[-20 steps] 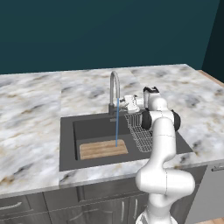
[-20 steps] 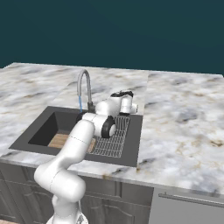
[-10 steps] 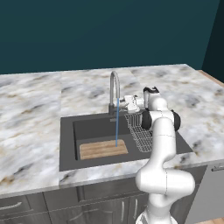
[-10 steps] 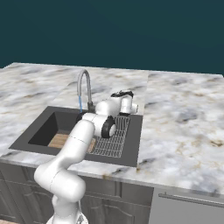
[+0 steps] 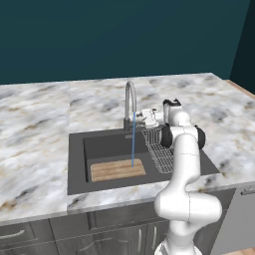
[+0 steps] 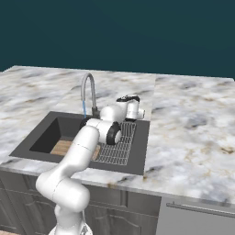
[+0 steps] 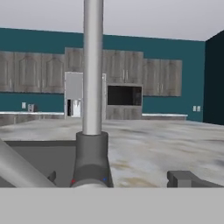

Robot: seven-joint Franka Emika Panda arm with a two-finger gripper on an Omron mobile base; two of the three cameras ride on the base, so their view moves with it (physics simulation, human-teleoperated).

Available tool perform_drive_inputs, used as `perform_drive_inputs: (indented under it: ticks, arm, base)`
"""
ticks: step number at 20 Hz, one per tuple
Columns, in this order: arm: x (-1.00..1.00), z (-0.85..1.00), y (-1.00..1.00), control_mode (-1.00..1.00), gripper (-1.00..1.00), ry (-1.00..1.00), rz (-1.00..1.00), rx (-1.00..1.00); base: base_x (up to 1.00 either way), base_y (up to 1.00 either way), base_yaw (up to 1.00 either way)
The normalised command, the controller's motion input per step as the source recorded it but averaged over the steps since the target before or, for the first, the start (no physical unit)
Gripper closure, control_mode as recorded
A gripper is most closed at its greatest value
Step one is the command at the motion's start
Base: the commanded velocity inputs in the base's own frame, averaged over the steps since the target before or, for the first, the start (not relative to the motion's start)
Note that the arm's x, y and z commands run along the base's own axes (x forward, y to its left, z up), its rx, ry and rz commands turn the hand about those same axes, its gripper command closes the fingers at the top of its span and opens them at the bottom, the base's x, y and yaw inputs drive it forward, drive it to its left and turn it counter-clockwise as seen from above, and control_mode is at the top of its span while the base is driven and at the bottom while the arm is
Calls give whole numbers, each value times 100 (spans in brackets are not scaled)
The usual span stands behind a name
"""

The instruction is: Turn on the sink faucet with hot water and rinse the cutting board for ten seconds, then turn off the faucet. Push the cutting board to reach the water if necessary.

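The sink faucet (image 5: 130, 99) arches over the dark sink (image 5: 74, 164), and a thin blue stream of water (image 5: 133, 142) falls from its spout. The stream lands on the right part of the wooden cutting board (image 5: 118, 170), which lies flat at the front of the basin. My gripper (image 5: 144, 118) hovers open just right of the faucet's base. In the hand view the faucet stem (image 7: 92, 65) and its dark base (image 7: 91, 162) stand close ahead, and my gripper (image 7: 117, 178) is spread wide around them with nothing held. The grey lever (image 7: 17, 170) slants at lower left.
A wire dish rack (image 5: 158, 149) fills the right part of the sink, under my forearm. Marble counter (image 5: 35, 129) spreads on both sides. From the right base view I see the faucet (image 6: 88, 87), the board (image 6: 62, 147) and the rack (image 6: 117, 147).
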Motion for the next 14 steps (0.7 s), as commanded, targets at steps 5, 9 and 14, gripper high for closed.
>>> perform_drive_inputs:
  ticks: [5, 9, 14]
  arm:
    - [20, 14, 9, -100, -100, 3, 0, 0]
    - [15, 5, 9, -100, -100, 0, 0, 0]
    - [21, 7, 16, -100, -100, 0, 0, -2]
  base:
    - [0, 0, 0]
    - [0, 0, 0]
    - [0, 0, 0]
